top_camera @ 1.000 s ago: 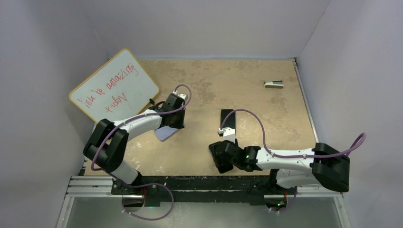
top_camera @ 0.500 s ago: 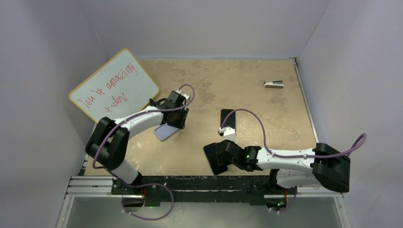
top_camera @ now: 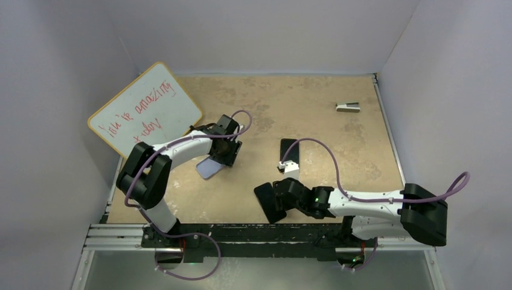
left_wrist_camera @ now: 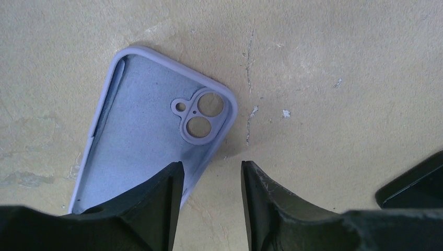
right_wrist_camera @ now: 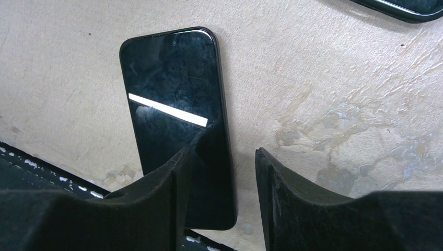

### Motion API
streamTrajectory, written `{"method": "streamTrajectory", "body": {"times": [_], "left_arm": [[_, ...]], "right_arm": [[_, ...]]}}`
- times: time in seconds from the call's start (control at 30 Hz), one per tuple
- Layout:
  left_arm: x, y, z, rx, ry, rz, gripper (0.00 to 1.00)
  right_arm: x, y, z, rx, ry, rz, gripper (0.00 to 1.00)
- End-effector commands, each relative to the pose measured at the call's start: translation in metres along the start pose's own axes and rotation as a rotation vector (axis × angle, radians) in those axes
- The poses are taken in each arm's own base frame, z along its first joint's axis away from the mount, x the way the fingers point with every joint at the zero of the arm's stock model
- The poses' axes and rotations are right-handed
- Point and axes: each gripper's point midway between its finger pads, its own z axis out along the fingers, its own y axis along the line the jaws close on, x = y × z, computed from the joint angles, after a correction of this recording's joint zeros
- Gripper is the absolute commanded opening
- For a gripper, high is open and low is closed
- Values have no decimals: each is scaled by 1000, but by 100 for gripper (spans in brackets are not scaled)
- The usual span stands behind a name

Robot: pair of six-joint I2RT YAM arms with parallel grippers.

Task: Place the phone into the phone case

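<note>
The phone (top_camera: 266,203) is a glossy black slab lying flat at the table's near edge, and it fills the left of the right wrist view (right_wrist_camera: 172,104). My right gripper (top_camera: 281,194) is open; in its own view (right_wrist_camera: 222,157) the left finger sits over the phone's right edge and the right finger over bare table. The lavender phone case (top_camera: 211,168) lies open side up, camera cutout visible (left_wrist_camera: 146,141). My left gripper (top_camera: 226,156) is open over the case's right edge (left_wrist_camera: 209,170), one finger above the case and one above the table.
Another black phone-shaped slab with a pale end strip (top_camera: 289,155) lies mid-table; it also shows in the left wrist view (left_wrist_camera: 415,183) and the right wrist view (right_wrist_camera: 402,6). A whiteboard (top_camera: 145,109) leans at the back left. A small grey object (top_camera: 348,107) lies at the back right. Walls close in on three sides.
The right gripper has stayed in place and the phone has come partly out from under it, sliding left along the near edge. The left gripper has opened over the case, which has stayed put.
</note>
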Motion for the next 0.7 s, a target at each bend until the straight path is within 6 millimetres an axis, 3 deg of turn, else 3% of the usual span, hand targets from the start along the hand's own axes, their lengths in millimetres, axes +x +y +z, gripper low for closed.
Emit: {"method": "streamTrajectory", "body": {"times": [0.0,0.13,0.27,0.5,0.67], "left_arm": [[-11,-1,0,22,-4,37,47],[0,1,11,9,52,37,46],[-1,2,12,-6,44,25,36],[-3,-4,5,18,17,-18,3],[-13,-25,-9,120,-48,-96,0]], "right_arm": [[-7,5,-4,-18,-22,14,52],[-9,7,-7,-26,-27,18,55],[-12,8,-9,-36,-39,26,57],[-16,15,-7,-58,-44,-6,84],[-16,27,-4,-91,-22,-41,98]]}}
